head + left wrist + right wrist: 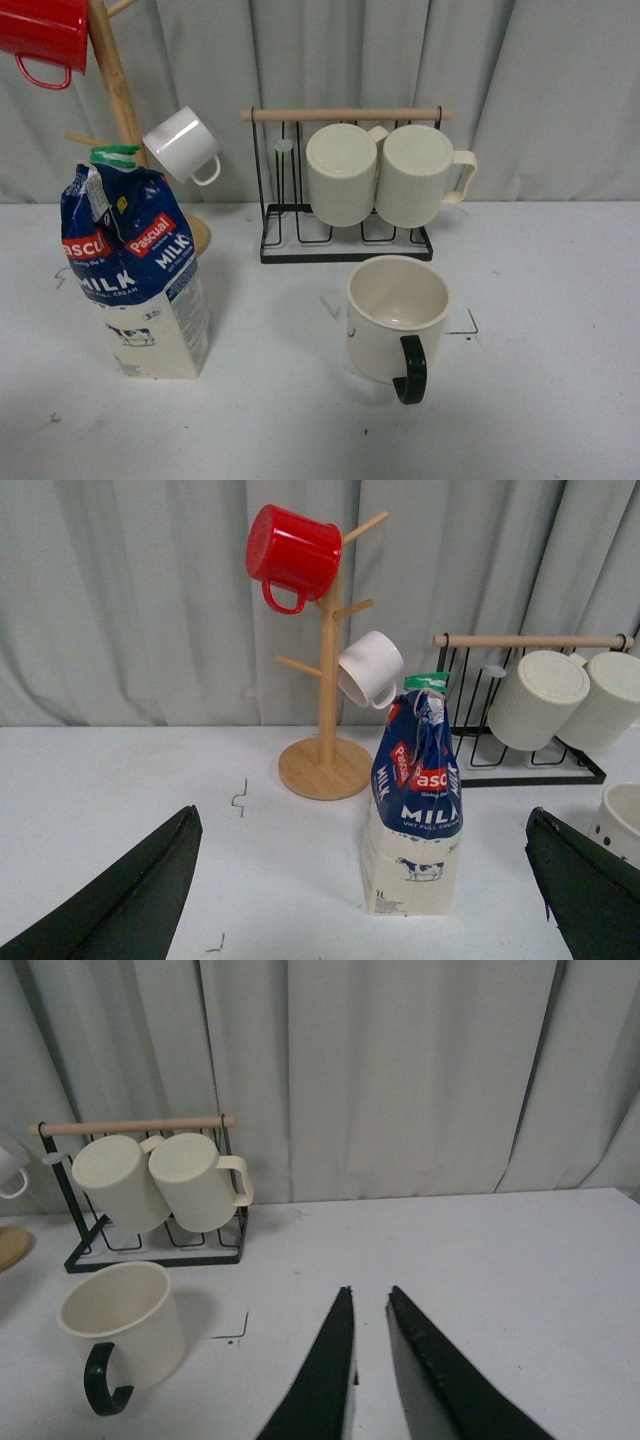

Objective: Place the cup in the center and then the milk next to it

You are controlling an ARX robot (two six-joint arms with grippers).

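The cup (pixel 397 316), a wide cream mug with a black handle turned toward me, stands upright near the middle of the white table; the right wrist view shows the cup (pixel 125 1324) too. The milk (pixel 135 268), a blue-and-cream carton with a green cap, stands upright at the left. In the left wrist view the milk (pixel 418 806) is straight ahead between the spread dark fingers (pixel 130 895) of my open left gripper (pixel 365 815), which holds nothing. My right gripper (pixel 369 1294) is shut on nothing above bare table, off to the side of the cup. Neither arm shows in the front view.
A black wire rack (pixel 345 245) with a wooden bar holds two ribbed cream mugs (pixel 385 174) behind the cup. A wooden mug tree (pixel 118 80) behind the milk carries a red mug (pixel 43 35) and a small white mug (pixel 184 145). Grey curtains close the back.
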